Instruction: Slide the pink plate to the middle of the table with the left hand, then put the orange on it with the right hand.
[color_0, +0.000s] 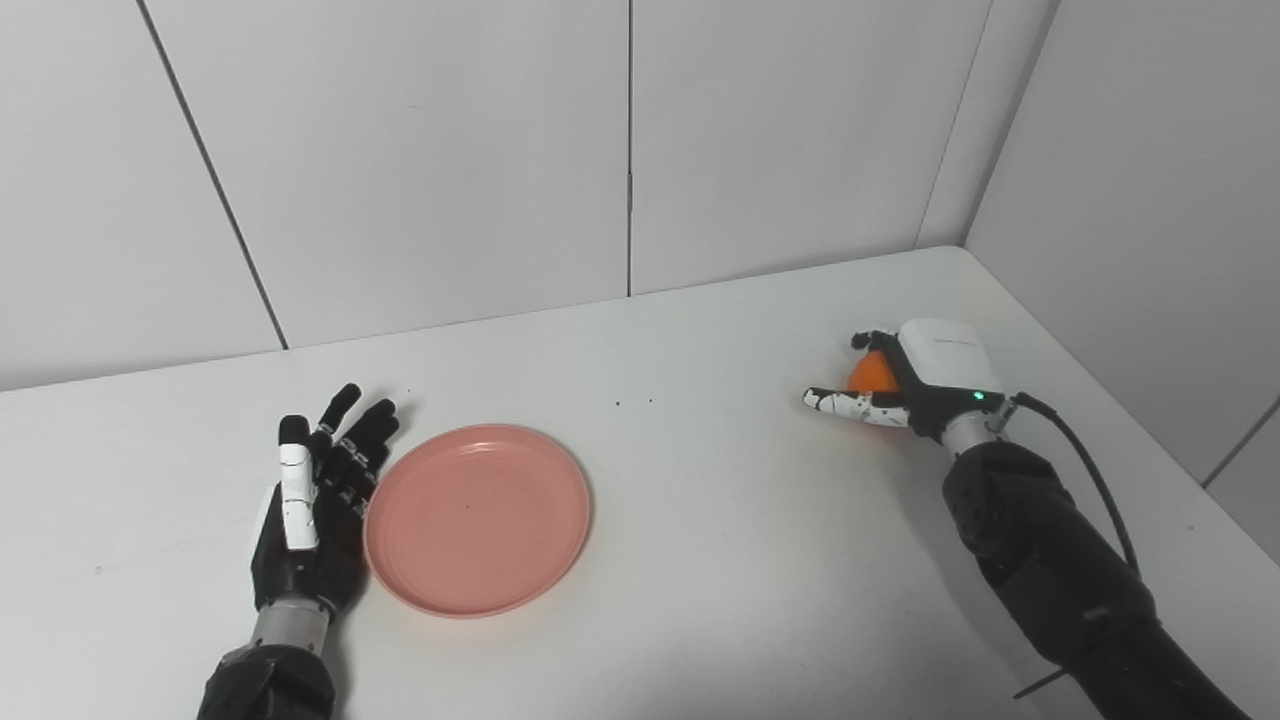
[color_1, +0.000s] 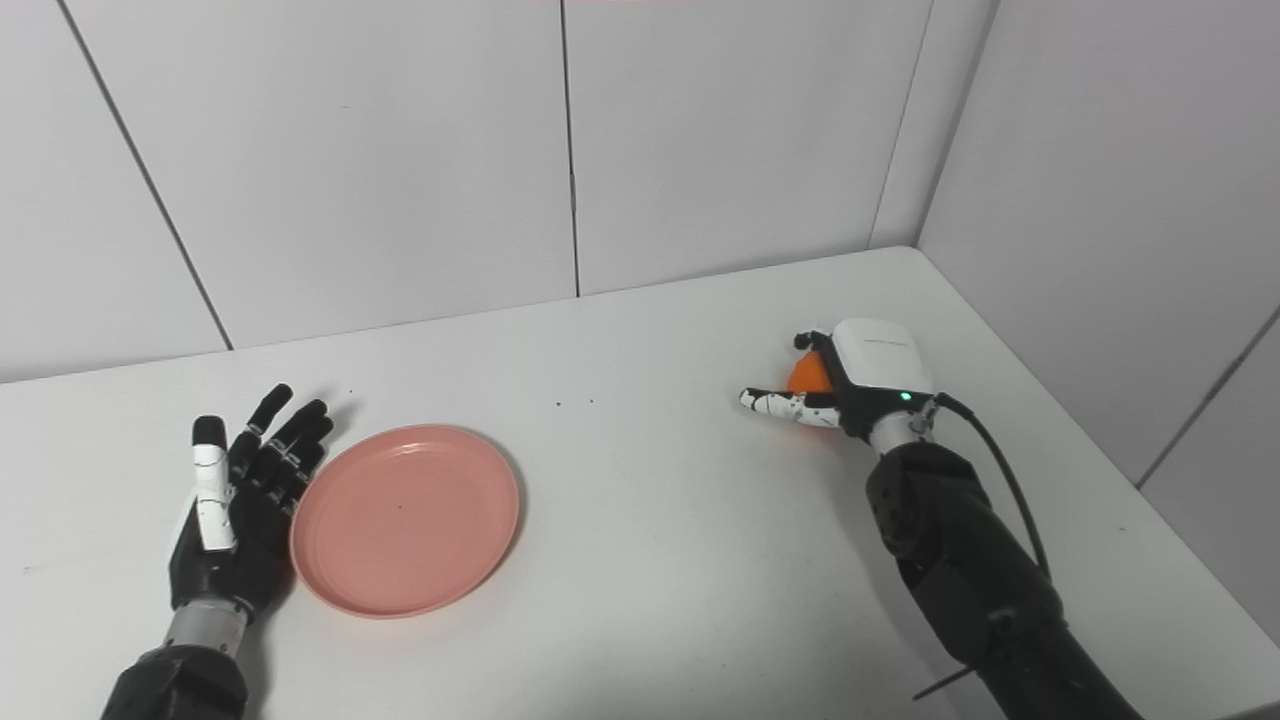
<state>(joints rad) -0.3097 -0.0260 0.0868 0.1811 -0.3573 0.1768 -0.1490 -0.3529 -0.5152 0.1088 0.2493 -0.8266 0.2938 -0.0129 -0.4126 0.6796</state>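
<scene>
The pink plate lies flat on the white table, left of the middle. My left hand is open and empty. It rests palm-in against the plate's left rim with its fingers stretched away from me. The orange sits at the right side of the table, mostly hidden by my right hand. The fingers curl over its far side and the thumb lies along its near side, pointing left. The hand and the orange are at table level.
White wall panels stand behind the table and along its right side, meeting in the far right corner. A black cable runs from the right wrist along the forearm. Bare tabletop lies between the plate and the orange.
</scene>
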